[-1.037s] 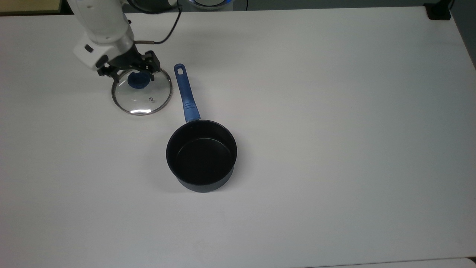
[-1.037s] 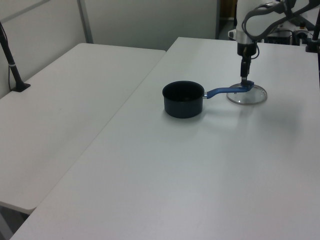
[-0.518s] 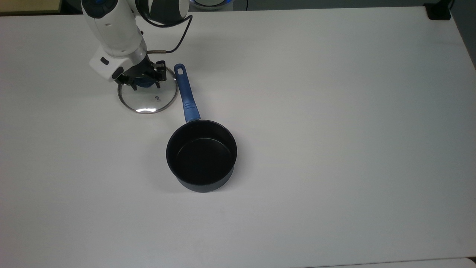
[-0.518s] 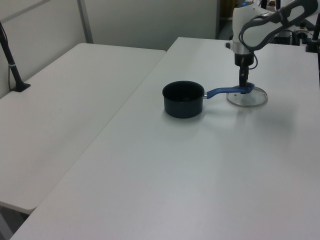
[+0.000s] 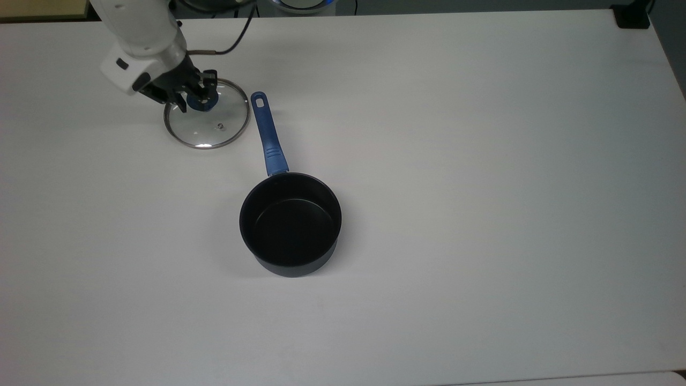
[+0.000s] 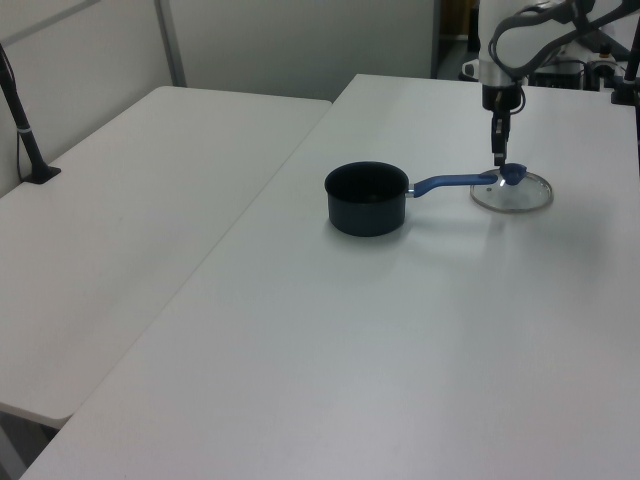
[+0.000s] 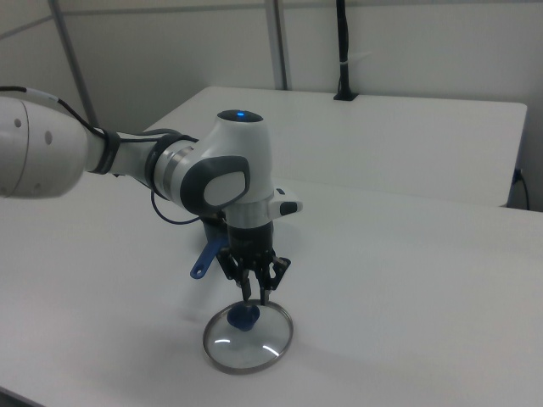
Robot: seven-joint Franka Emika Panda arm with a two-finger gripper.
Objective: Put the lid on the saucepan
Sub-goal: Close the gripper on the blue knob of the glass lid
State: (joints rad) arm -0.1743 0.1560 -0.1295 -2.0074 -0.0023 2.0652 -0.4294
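Lid (image 5: 207, 119) flat on table (image 5: 482, 161), top view's left of saucepan (image 5: 290, 224) handle; hand (image 5: 194, 95) above lid.

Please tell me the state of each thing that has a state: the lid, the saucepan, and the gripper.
lid: lying flat on the table, knob up, off the pan.
saucepan: upright, uncovered, empty, handle pointing toward the lid.
gripper: open, fingers pointing down just above the lid's blue knob, not gripping it.
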